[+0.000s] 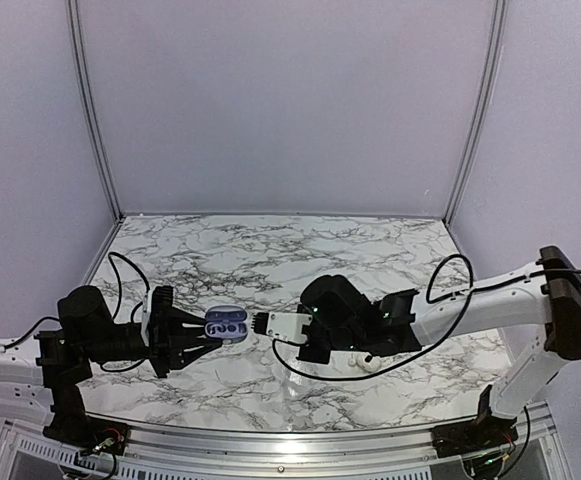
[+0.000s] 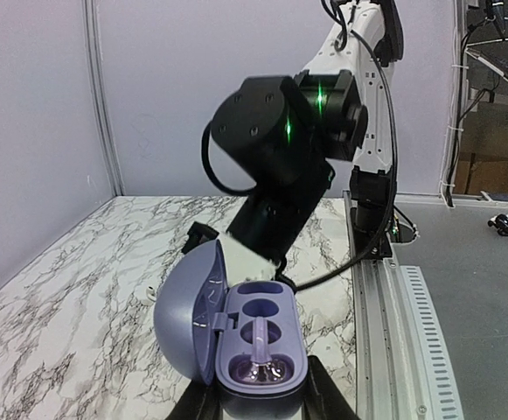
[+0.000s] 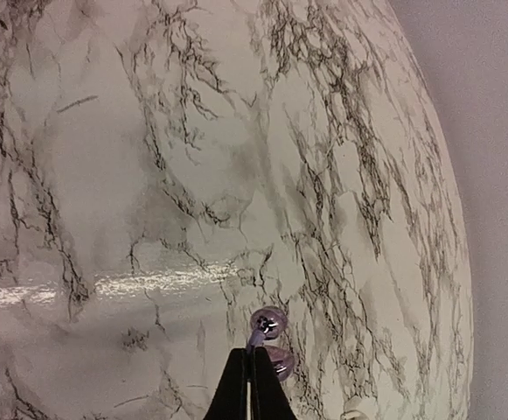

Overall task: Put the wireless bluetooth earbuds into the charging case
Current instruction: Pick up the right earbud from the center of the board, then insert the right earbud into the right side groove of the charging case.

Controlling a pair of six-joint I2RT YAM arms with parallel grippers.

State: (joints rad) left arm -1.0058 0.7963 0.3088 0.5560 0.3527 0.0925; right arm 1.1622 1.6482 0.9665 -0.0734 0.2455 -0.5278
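Case (image 1: 225, 323) centre-left in top view, clamped between fingers of my left gripper (image 1: 213, 328). Lid swung open to the back, wells facing up so buds can drop in. Left wrist view: one earbud (image 2: 259, 367) looks seated in near well, far well seems empty. Right of case, my right gripper (image 1: 258, 323) points at it, fingers pinched near-closed on second earbud (image 3: 267, 324), held out at tips, I judge for clean entry.

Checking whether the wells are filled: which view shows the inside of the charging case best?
Left wrist: the open charging case sits close, its inside facing the camera. Top external shows it only as a tiny lavender shape, with the detail lost. Right wrist does not show it.
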